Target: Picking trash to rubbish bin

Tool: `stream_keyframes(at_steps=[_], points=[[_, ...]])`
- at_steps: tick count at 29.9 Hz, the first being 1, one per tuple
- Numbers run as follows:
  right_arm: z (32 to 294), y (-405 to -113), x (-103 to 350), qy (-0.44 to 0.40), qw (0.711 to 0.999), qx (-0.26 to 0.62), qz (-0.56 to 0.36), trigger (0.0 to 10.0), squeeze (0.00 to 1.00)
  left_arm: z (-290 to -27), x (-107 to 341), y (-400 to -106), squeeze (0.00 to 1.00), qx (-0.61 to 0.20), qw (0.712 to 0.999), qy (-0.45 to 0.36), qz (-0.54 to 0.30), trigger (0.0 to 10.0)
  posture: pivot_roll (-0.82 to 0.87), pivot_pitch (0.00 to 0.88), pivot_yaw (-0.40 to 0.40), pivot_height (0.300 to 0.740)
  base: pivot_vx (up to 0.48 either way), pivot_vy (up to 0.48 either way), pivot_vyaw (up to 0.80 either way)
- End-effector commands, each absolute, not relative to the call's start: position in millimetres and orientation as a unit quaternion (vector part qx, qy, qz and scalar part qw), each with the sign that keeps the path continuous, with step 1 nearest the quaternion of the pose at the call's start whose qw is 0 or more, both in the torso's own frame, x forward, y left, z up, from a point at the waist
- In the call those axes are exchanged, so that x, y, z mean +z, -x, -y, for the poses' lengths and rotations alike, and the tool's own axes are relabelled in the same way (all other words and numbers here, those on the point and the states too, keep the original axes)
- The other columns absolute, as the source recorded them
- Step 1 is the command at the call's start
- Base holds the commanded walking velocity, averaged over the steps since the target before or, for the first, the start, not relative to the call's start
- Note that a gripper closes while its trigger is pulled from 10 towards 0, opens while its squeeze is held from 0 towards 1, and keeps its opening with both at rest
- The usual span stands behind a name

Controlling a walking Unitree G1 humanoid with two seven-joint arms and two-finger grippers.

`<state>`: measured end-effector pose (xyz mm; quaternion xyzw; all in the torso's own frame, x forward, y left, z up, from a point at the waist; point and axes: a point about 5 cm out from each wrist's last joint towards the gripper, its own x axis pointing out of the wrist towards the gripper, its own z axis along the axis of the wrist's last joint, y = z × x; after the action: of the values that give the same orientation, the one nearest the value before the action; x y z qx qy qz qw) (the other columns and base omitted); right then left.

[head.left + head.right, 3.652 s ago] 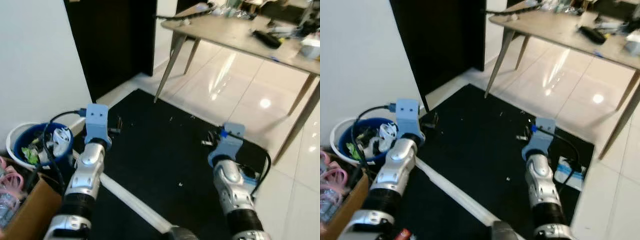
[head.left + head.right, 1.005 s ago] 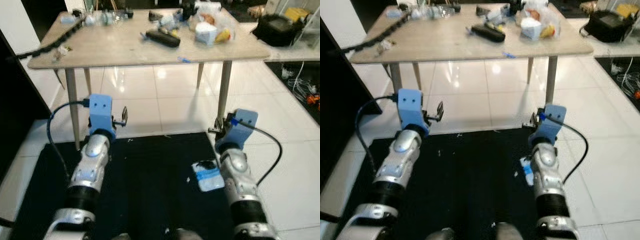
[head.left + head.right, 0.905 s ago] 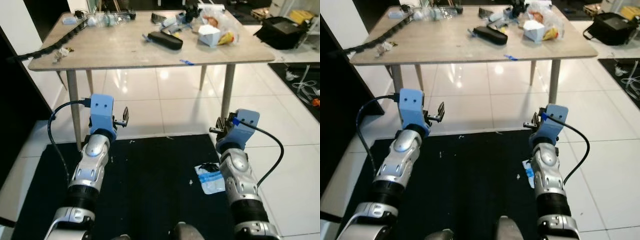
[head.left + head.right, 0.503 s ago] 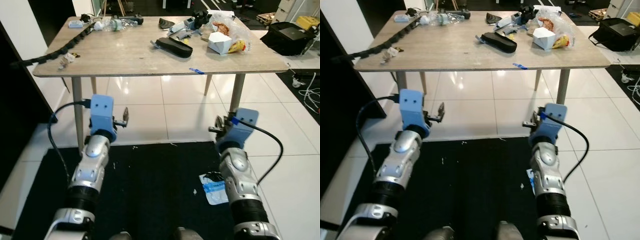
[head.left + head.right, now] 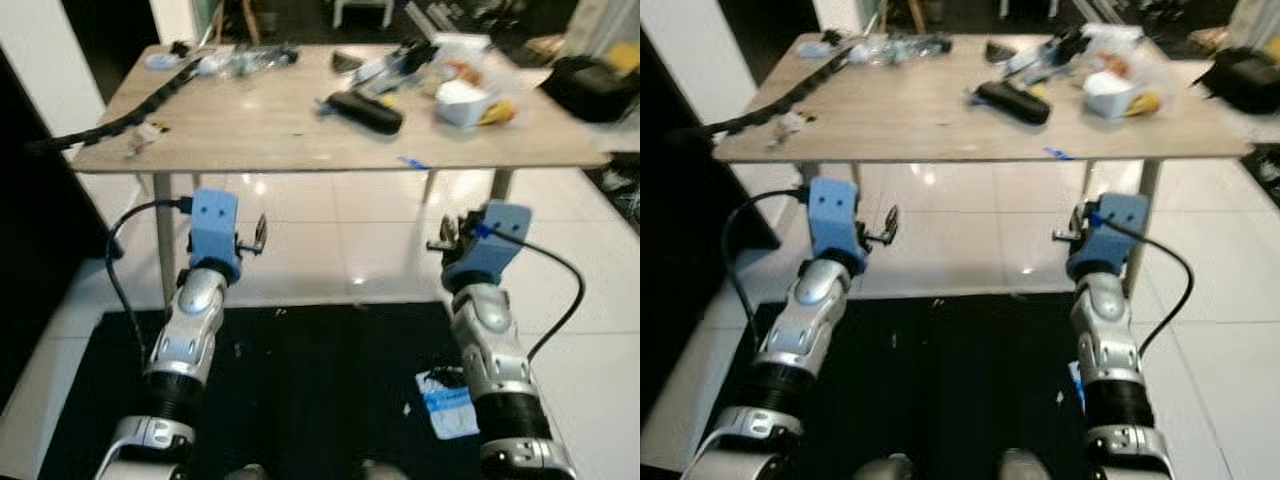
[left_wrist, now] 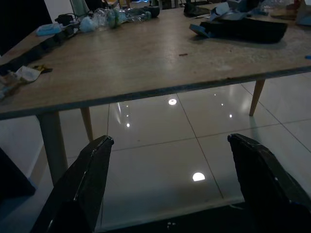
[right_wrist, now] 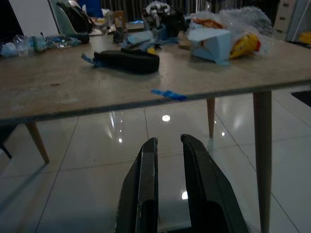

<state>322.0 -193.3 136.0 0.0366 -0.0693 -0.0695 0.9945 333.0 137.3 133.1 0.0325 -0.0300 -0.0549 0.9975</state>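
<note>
Home living area — glossy white tiles [image 5: 330, 230], cluttered wooden table [image 5: 260, 125], black rug [image 5: 320, 390].

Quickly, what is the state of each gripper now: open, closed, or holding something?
Left gripper: open, fingers wide apart, holding nothing.
Right gripper: closed, fingers nearly together, with nothing between them.
</note>
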Motion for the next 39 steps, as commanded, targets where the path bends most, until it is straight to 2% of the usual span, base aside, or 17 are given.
stream_keyframes(at_steps=[1, 19, 30, 39], points=[[197.7, -320.6, 139.6, -0.030, 0.993, -0.078, 0.081, 10.0, 0.00, -131.4, 131.6, -330.4, 0.00, -0.070, 0.997, -0.031, 0.026, 10.0, -0.12, 0.017, 0.019, 0.740, 0.330, 0.000, 0.00], [205.3, -322.1, 151.4, 0.008, 0.993, -0.070, 0.099, 10.0, 0.00, -118.4, 147.9, -331.4, 0.00, -0.113, 0.990, -0.049, 0.062, 10.0, -0.12, 0.012, 0.025, 0.740, 0.328, 0.000, 0.00], [207.4, -323.6, 153.2, 0.013, 0.992, -0.073, 0.098, 10.0, 0.00, -121.2, 148.8, -332.1, 0.00, -0.110, 0.990, -0.057, 0.062, 10.0, -0.12, 0.003, 0.025, 0.740, 0.328, 0.000, 0.00], [202.8, -324.5, 152.0, 0.012, 0.993, -0.069, 0.097, 10.0, 0.00, -123.0, 149.6, -331.0, 0.00, -0.117, 0.989, -0.061, 0.064, 10.0, -0.11, 0.000, 0.025, 0.740, 0.330, 0.000, -0.42]])
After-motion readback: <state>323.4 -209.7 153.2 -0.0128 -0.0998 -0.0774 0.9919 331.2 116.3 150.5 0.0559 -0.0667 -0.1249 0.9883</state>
